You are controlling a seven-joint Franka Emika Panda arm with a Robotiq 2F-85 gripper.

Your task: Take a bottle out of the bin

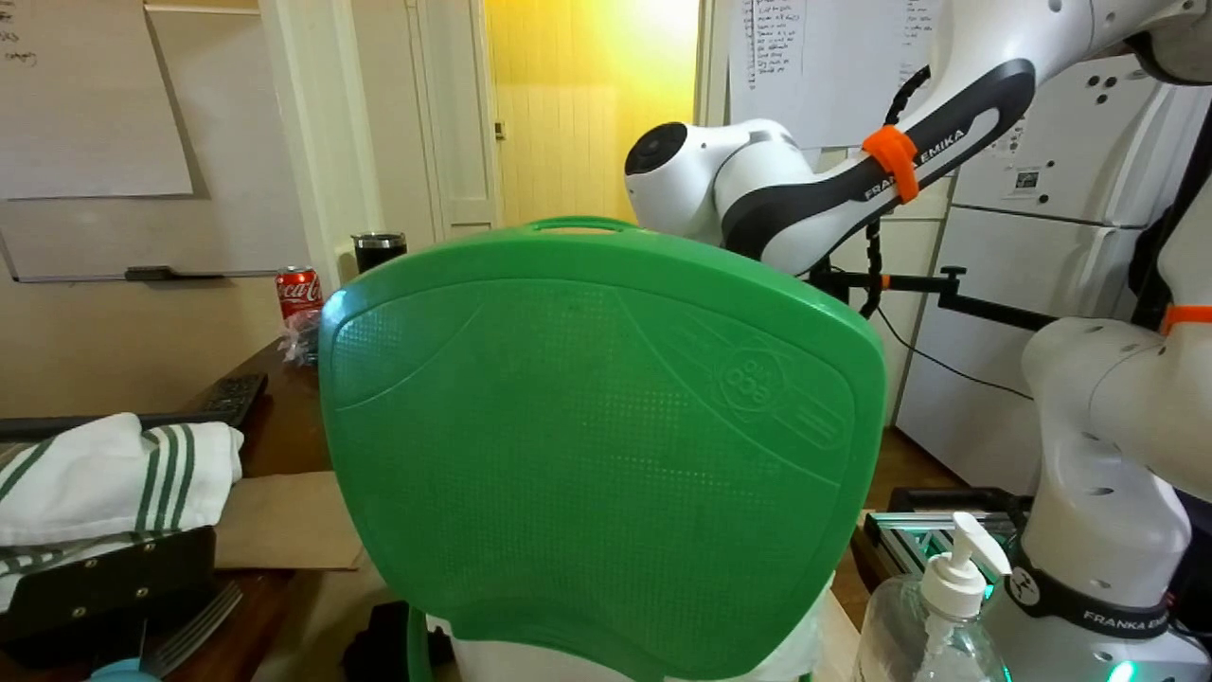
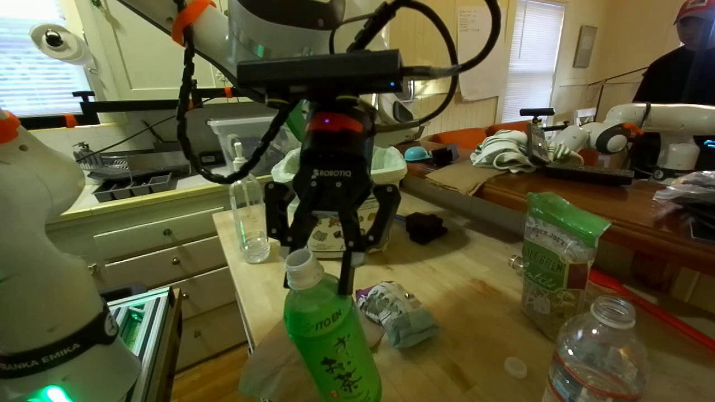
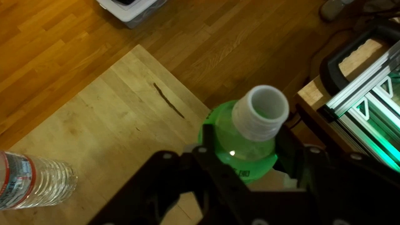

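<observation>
A green plastic bottle (image 2: 343, 349) with an uncapped white neck hangs tilted in my gripper (image 2: 317, 283), over the wooden table. The bottle's lower end is cut off by the frame. In the wrist view, the bottle (image 3: 247, 165) sits between the two fingers of the gripper (image 3: 245, 131), which press at its shoulder. The bin's bright green panel (image 1: 597, 445) fills the middle of an exterior view and hides the gripper and bottle there. The bin's pale printed wall (image 2: 324, 233), with a white liner over its rim, stands behind the gripper.
A clear pump bottle (image 2: 254, 248) stands by the bin. A crumpled packet (image 2: 399, 315), a lentil bag (image 2: 558, 273), a white cap (image 2: 515, 367) and a clear water bottle (image 2: 600, 371) are on the table. The table corner (image 3: 140, 59) shows in the wrist view.
</observation>
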